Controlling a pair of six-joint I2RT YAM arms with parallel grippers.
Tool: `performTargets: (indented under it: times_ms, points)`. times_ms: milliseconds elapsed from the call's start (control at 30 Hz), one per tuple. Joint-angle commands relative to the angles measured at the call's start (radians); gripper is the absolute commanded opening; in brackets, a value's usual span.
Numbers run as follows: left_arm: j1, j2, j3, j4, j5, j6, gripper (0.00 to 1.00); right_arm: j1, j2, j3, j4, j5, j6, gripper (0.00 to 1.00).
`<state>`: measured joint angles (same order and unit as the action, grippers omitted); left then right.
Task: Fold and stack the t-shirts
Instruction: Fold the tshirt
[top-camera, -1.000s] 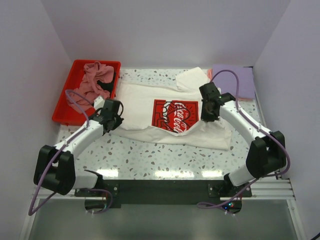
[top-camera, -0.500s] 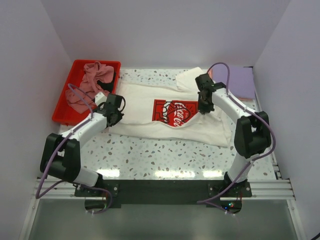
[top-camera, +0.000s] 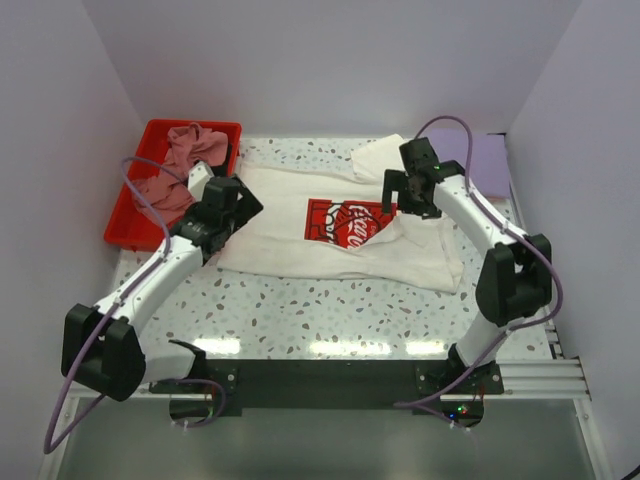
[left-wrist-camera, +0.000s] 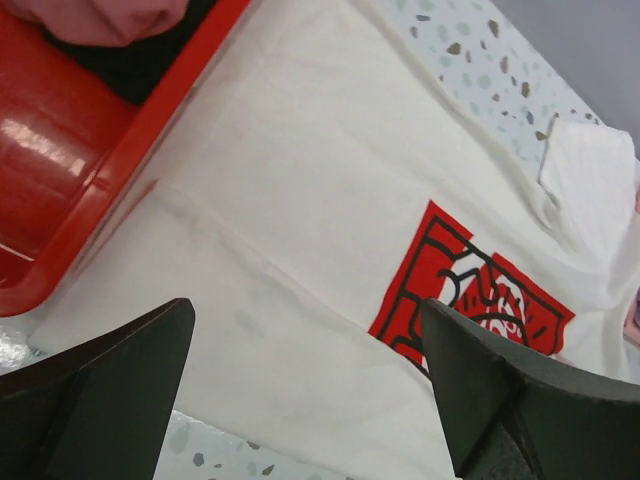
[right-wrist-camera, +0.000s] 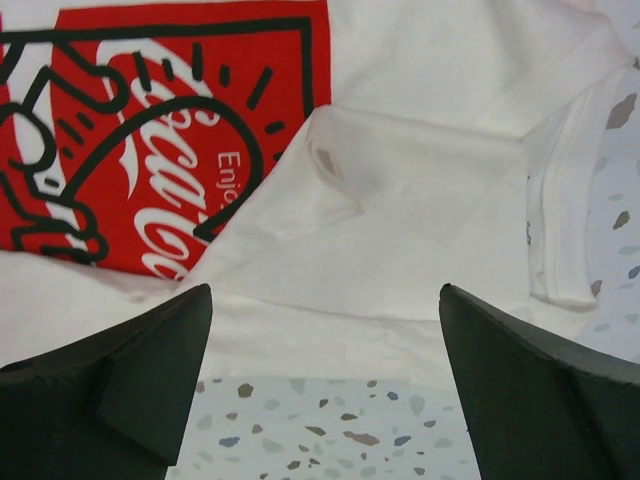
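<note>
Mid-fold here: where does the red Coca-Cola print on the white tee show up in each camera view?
Top external: the red Coca-Cola print is at the centre, on the white t-shirt.
Left wrist: lower right of the frame.
Right wrist: upper left, its lower right corner under a folded flap of the shirt.
Shared landmark: the speckled table, seen in all three views.

A red plastic tray (top-camera: 150, 140) sits at the far-left corner of the speckled table (top-camera: 300, 310).
</note>
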<state>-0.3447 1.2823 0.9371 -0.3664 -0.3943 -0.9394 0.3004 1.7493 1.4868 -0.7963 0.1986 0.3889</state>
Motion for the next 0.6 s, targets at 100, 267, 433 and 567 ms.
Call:
performTargets:
  times_ms: [100,267,433,567]
  points:
    - [-0.105,-0.021,-0.004,0.113,0.063,0.077,1.0,-0.001,-0.195,-0.255,0.144,-0.235,-0.009,0.99]
    - [-0.117,0.06,-0.075,0.216,0.187,0.093,1.0,-0.001,-0.18,-0.342,0.239,-0.298,-0.007,0.99]
    - [-0.119,0.187,-0.089,0.221,0.173,0.1,1.0,0.0,-0.085,-0.318,0.304,-0.289,-0.01,0.99]
    - [-0.119,0.261,-0.08,0.213,0.161,0.111,1.0,-0.001,0.012,-0.261,0.333,-0.242,-0.015,0.99]
